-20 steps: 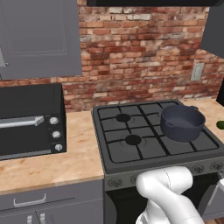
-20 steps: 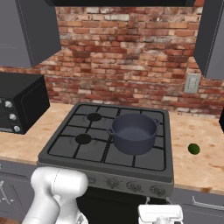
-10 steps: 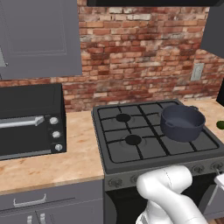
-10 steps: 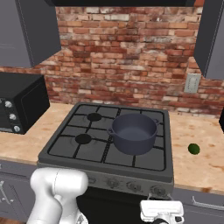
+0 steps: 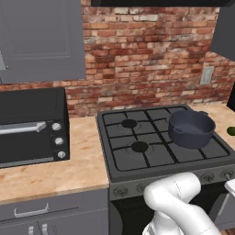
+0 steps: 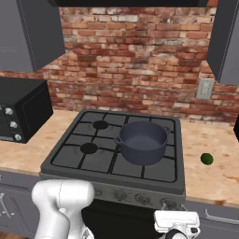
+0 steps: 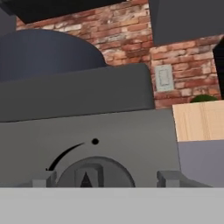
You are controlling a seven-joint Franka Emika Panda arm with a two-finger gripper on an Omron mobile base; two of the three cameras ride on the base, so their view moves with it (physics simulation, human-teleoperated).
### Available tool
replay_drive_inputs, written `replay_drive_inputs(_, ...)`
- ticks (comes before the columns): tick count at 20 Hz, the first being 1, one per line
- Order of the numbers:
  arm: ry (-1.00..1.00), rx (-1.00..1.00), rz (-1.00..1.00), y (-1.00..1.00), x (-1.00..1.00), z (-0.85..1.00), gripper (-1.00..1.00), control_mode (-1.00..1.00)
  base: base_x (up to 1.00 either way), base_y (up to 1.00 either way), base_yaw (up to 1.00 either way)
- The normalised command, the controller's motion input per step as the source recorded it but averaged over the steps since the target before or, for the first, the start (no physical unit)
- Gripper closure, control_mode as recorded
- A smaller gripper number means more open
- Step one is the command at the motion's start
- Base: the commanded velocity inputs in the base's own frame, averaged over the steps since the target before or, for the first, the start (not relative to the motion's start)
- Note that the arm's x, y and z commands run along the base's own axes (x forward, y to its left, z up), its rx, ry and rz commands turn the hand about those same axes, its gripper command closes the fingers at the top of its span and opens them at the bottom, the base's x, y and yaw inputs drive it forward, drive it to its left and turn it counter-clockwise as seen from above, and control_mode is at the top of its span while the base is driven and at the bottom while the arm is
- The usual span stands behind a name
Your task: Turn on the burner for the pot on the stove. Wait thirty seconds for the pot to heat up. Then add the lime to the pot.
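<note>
**Gripper squared up to a front knob, pot on the right front burner**

In the hand view, the gripper (image 7: 105, 178) sits at the bottom centre of the frame, just in front of a round grey knob (image 7: 95, 173) on the stove's (image 7: 87, 131) front panel. The two finger tips (image 7: 43, 180) stand one on each side of the knob, with a gap visible between each tip and the knob's edge, so the jaws are spread and pinching nothing. Above the knob a curved black mark and a dot are printed on the panel. The pot (image 7: 48, 52) looms as a dark dome in the upper left of that frame, and the top of the lime (image 7: 203, 99) peeks over the counter (image 7: 199, 120) edge at the right.

In the right base view the pot (image 6: 141, 141) stands upright at the centre of the frame, on the stove's (image 6: 116, 154) right front grate section. The lime (image 6: 207, 159) lies on the counter (image 6: 205, 172) to the right, well apart from the pot. The white hand (image 6: 176, 224) shows at the bottom edge, below the row of knobs.

In the left base view the pot (image 5: 191, 129) is at the right of the stove (image 5: 160, 147), and a black countertop oven (image 5: 32, 126) sits at the left
</note>
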Motion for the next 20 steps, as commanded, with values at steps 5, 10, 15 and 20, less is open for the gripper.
replay_drive_inputs(5,0.00,0.00,0.00,0.00,0.15,-0.37,-1.00,-1.00,0.00,0.00,0.00)
replay_drive_inputs(10,-0.04,-0.01,0.00,0.17,0.07,-0.30,-1.00,-1.00,0.00,0.00,0.00)
replay_drive_inputs(15,-0.08,-0.03,-0.03,0.45,-0.01,-0.15,-1.00,-1.00,0.00,0.00,0.00)
replay_drive_inputs(20,-0.05,0.00,-0.07,0.24,0.07,0.00,-1.00,-1.00,0.00,0.00,0.00)
